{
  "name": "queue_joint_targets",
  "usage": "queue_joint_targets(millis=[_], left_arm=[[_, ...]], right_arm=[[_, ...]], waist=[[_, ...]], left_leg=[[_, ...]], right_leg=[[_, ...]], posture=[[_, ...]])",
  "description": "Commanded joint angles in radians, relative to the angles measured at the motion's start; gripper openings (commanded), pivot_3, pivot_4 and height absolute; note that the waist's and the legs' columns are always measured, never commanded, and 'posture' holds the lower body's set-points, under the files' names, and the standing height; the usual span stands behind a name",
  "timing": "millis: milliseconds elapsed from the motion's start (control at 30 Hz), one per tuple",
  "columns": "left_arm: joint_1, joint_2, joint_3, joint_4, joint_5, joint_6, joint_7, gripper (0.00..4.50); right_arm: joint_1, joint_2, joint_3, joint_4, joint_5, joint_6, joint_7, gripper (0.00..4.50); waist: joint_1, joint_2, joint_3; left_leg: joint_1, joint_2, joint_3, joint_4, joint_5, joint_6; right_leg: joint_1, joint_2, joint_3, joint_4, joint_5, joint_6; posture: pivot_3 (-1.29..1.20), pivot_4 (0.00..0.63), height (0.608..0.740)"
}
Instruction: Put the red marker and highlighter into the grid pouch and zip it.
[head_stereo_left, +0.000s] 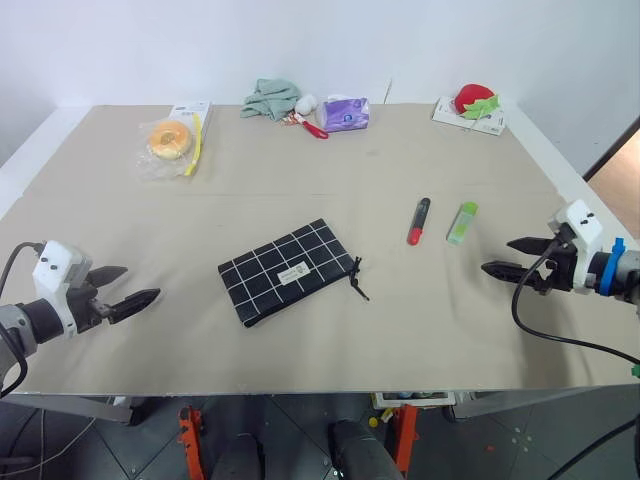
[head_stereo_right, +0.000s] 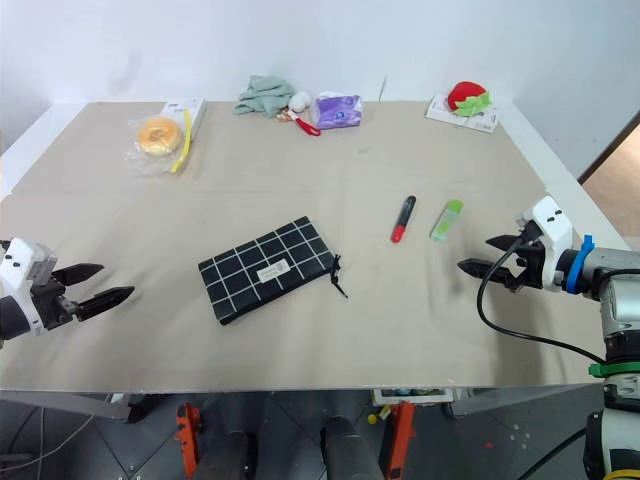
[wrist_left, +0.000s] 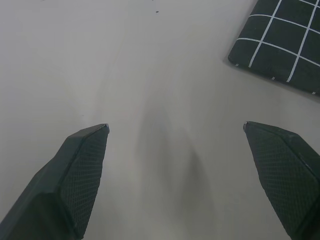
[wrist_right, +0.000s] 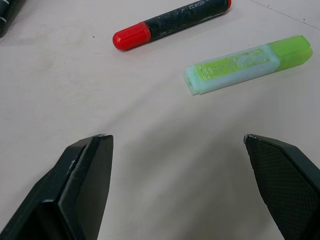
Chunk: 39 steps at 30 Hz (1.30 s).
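The grid pouch (head_stereo_left: 287, 270) lies flat near the middle of the beige table (head_stereo_left: 300, 340), turned at a slant, its white label facing up and its black zipper cord (head_stereo_left: 356, 279) trailing off the end nearer the pens. From here I can't tell whether the zipper is open or closed. To the right of it, well apart, the red marker (head_stereo_left: 418, 221) lies with its red end toward the front edge, and the light-green highlighter (head_stereo_left: 462, 222) sits just beside it, roughly parallel and not touching. Neither has gone into the pouch yet, so the job looks to be at its very start.

The right gripper (head_stereo_left: 514, 258) hovers over the table near the highlighter with its two black fingers spread wide and nothing between them; it points toward the two pens, which suggests it is lined up to fetch one of them. The left gripper (head_stereo_left: 123, 289) hangs over bare table on the far side of the pouch, jaws likewise wide and empty, probably waiting to steady the pouch.

Along the back edge sit things that have no part in this: a bagged doughnut (head_stereo_left: 168, 140), a crumpled green cloth (head_stereo_left: 270, 98), a purple packet (head_stereo_left: 346, 113) and a red plush toy (head_stereo_left: 474, 100).
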Motion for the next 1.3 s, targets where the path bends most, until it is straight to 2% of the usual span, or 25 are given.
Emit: queue_joint_targets(millis=[33,1100,1300], left_arm=[[-0.021,0.004,0.021,-0.010,-0.005,0.019,0.003,4.46],[-0.126,-0.043,-0.009,0.032,0.023,0.041,0.011,4.46],[-0.150,-0.065,-0.016,0.035,0.030,0.016,0.007,4.46]], right_arm=[[0.000,-0.015,-0.040,-0.036,0.015,0.003,-0.008,4.50],[0.023,-0.013,-0.076,-0.053,0.028,0.012,-0.038,4.50],[0.013,0.021,-0.113,-0.098,0.072,0.005,-0.063,4.50]], waist=[[0.000,0.000,0.000],[0.003,0.000,0.000],[0.004,0.000,0.000]], left_leg=[[0.000,0.000,0.000,0.000,0.000,0.000],[0.000,0.000,0.000,0.002,0.000,0.000],[0.001,0.000,0.000,0.002,0.000,0.000]], right_leg=[[0.000,0.000,0.000,0.000,0.000,0.000],[0.000,0.000,0.000,0.003,0.000,0.000],[0.000,0.000,0.000,0.003,0.000,0.000]], posture=[[0.00,0.150,0.740],[0.00,0.150,0.740],[0.00,0.150,0.740]])
